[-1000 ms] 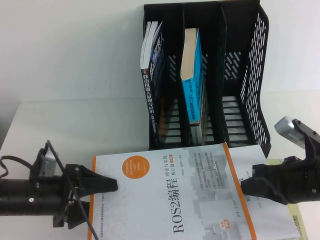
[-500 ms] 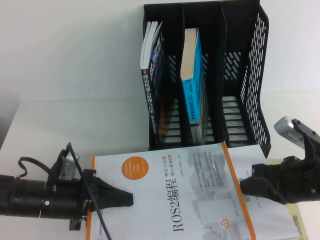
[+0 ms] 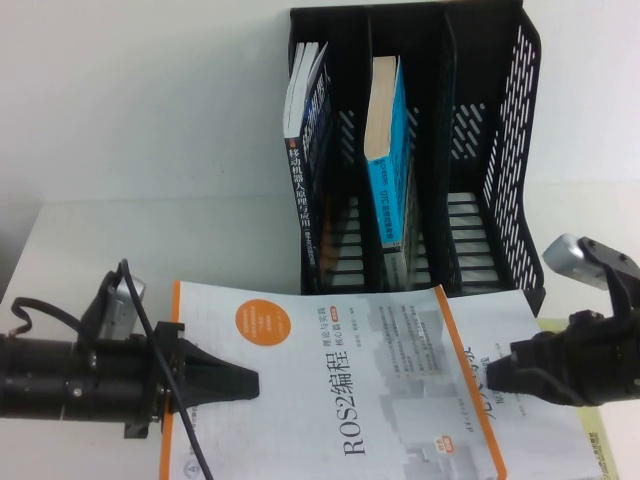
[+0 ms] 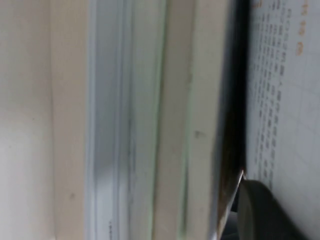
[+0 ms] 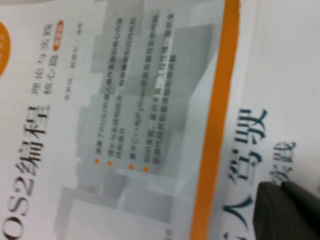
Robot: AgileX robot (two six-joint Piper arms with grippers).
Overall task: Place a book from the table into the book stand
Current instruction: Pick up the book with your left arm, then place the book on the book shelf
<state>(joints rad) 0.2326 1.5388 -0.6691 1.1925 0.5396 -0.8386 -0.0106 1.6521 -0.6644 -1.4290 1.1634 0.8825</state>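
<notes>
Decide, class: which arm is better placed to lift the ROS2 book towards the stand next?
Probably the left. The left gripper already reaches over the ROS2 book at its left edge, closing on it. The right gripper rests beside it, on another book.

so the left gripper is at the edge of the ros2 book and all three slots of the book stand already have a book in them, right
Not quite: the high view shows only two slots of the book stand filled; the one on the robot's right is empty. The left gripper is indeed at the ROS2 book's edge.

light: bright, even, overexposed white table point(image 3: 120, 240) | shadows: soft, dim inside book stand point(image 3: 470, 120) | blur: left wrist view smeared, page edges out of focus; right wrist view's print soft | glare: slight on book cover point(image 3: 350, 380)
</notes>
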